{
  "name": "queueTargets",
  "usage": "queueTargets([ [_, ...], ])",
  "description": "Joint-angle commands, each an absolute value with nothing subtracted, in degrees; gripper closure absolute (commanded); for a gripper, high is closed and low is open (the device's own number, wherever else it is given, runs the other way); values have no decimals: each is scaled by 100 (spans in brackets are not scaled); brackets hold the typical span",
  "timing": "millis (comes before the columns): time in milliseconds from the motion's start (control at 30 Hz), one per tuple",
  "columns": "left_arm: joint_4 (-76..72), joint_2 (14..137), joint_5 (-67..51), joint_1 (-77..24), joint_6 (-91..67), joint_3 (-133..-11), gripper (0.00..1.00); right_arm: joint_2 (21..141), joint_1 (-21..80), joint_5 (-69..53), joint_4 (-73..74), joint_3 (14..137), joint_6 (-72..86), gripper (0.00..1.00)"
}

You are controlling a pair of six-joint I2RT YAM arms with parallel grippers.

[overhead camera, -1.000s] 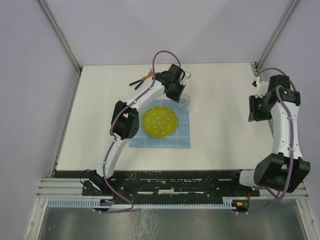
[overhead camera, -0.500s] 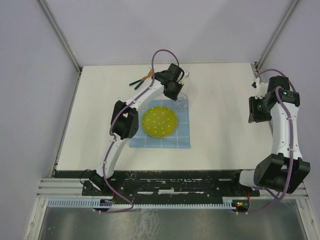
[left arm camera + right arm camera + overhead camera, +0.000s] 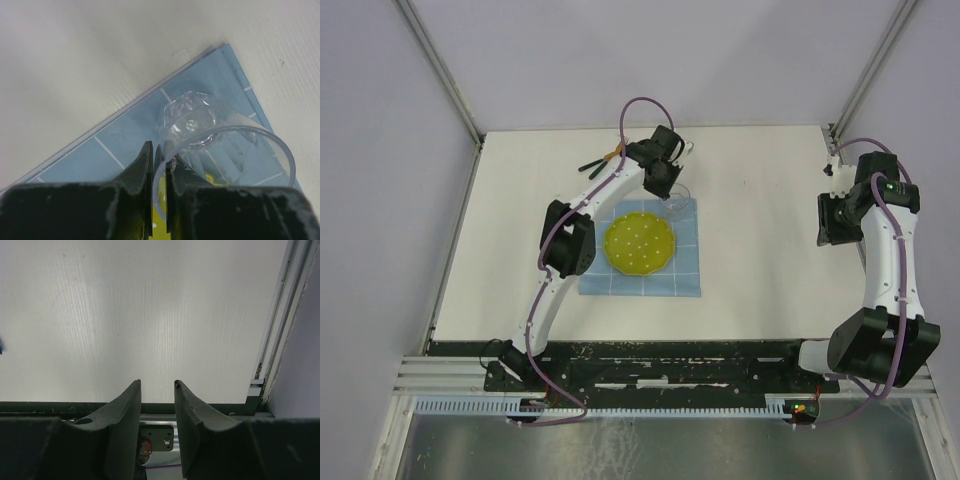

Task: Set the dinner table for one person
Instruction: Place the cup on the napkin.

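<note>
Stretching the left arm out toward 12 o'clock, bending the wrist down over the far corner of the light-blue white-gridded cloth (image 3: 685, 278). Pinching the rim of the clear faceted glass tumbler (image 3: 200, 112) between the nearly shut left fingers (image 3: 145, 160), at 1 o'clock of the round yellow plate (image 3: 639, 244). Folding the right arm upright at 3 o'clock, holding the right fingers (image 3: 125, 415) partly apart on nothing above the large off-white matte rectangular surface (image 3: 770, 260) lying beneath everything. Hiding part of the tumbler's near rim behind the fingers; barely making out dark and orange utensil handles (image 3: 602, 158) at 11 o'clock.

Pale lavender walls (image 3: 650, 60) enclose the left, far and right sides. Aluminium posts (image 3: 440, 70) rise at both far corners; an aluminium rail (image 3: 440, 375) crosses the near edge.
</note>
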State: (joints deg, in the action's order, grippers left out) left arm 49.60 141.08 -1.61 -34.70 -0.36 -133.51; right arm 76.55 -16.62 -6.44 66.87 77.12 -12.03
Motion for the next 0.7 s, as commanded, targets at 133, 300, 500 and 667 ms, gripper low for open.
queueTargets([
  [133,4755,14177,-313,-3441,55,-13518,97,7597,-1663,-650,6649,7831,-1219,59],
  [300,4721,14207,-430,-3446,3,-13523,97,7627,-1669,-646,6649,7864,-1222,59],
  [500,4711,14220,-492,-3445,-18,-13526,97,7651,-1662,-650,6641,7885,-1229,59],
  [667,4677,14223,-560,-3458,-29,-13535,97,7680,-1662,-694,6643,7904,-1226,59],
])
